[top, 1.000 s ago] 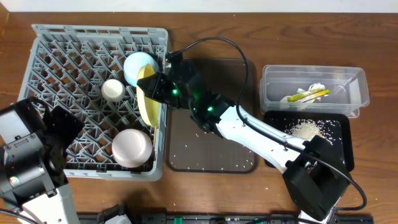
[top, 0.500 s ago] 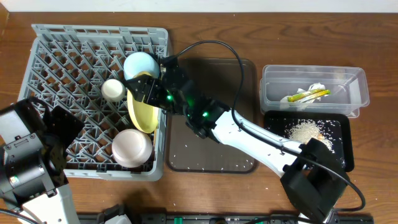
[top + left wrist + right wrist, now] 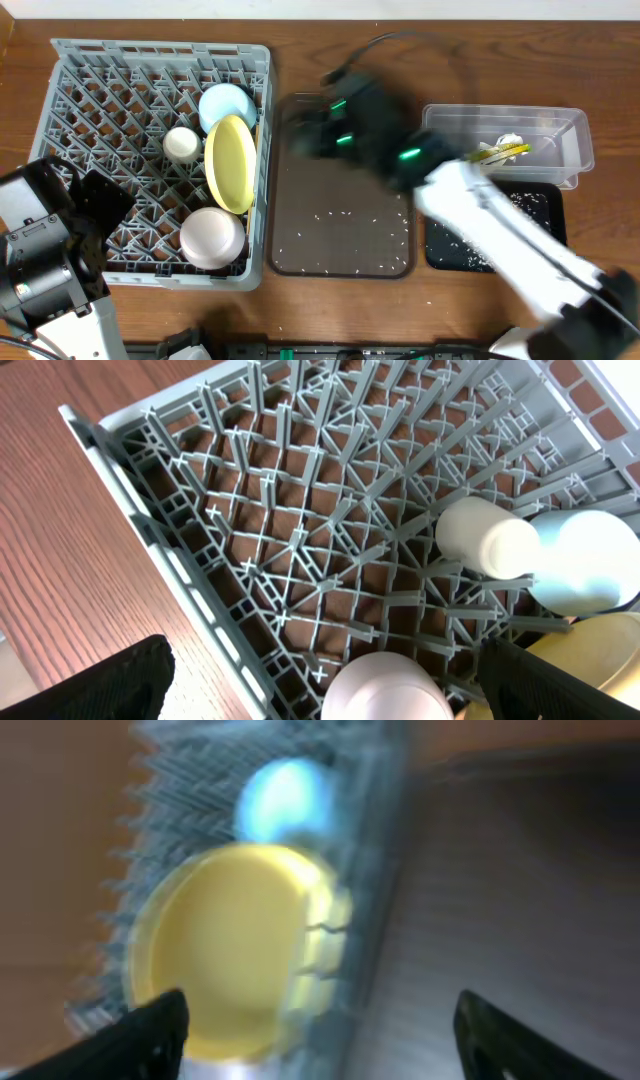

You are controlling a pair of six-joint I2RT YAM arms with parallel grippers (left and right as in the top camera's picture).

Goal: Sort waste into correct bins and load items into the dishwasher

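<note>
Yellow plate is leaning on edge inside the grey dish rack, against the rack's right wall.

Overhead:
- Light blue bowl is sitting just behind the plate in the rack, and the small white cup is just left of it.
- A larger white round vessel is occupying the rack's front right corner.
- Brown tray is lying just right of the rack, with rice grains scattered on it.
- Clear tub and black tray are sitting well right of the rack.
- Right arm is appearing blurred above the brown tray.

Left wrist:
- Left gripper is hanging over the rack's front left area with its jaws fully spread, gripping nothing.
- Cup, bowl and plate rim are showing among the pegs.

Right wrist (blurred):
- Right gripper is hovering at the rack's right edge with its fingers wide apart and empty.
- Plate and bowl are lying beyond them in the rack.
</note>
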